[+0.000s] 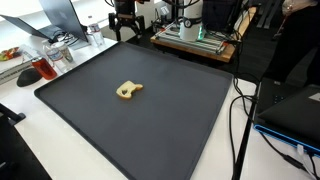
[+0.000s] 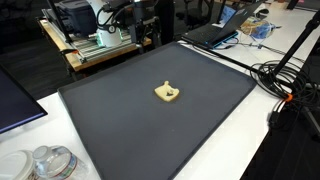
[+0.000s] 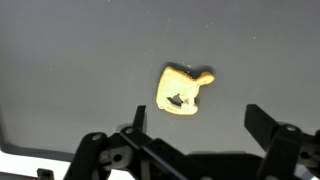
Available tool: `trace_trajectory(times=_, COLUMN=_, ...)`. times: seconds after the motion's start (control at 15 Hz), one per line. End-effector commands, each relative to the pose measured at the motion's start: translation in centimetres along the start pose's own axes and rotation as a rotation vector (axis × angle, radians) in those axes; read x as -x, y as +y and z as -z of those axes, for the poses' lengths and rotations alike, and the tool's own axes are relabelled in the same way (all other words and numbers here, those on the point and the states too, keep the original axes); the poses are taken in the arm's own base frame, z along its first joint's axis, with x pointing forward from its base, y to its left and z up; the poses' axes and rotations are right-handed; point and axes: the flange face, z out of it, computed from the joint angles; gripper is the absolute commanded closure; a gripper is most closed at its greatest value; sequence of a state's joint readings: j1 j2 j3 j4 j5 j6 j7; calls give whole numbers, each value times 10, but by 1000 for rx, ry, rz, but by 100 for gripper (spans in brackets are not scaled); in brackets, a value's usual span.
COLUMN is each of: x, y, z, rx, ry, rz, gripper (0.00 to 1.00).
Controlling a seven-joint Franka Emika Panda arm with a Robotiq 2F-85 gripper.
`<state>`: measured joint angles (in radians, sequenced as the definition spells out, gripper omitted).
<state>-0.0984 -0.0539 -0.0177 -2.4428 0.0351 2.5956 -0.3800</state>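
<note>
A small pale yellow toy-like piece (image 1: 128,90) lies on a large dark grey mat (image 1: 180,120), a little toward the mat's far side. It also shows in an exterior view (image 2: 168,93) and in the wrist view (image 3: 184,88). My gripper (image 1: 125,24) hangs over the far edge of the mat, well above and behind the piece. In the wrist view the two black fingers (image 3: 198,125) stand wide apart with nothing between them. The yellow piece lies beyond the fingertips, not touched.
The mat (image 2: 120,120) covers most of a white table. A wooden stand with equipment (image 1: 195,40) is behind the mat. Cables (image 2: 285,85) and a laptop (image 2: 215,33) lie beside one edge. Glass items (image 2: 50,163) and a red object (image 1: 28,73) lie off another edge.
</note>
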Motion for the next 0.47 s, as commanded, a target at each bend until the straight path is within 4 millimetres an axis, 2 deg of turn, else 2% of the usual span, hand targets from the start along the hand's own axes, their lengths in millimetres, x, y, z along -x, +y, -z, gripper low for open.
trace_trajectory(times=0.0, x=1, y=-1, z=1, rx=0, ry=1, rz=5, gripper=0)
trace_trajectory(times=0.4, x=2, y=-2, z=1, rx=-1, ry=-2, rz=9, gripper=0)
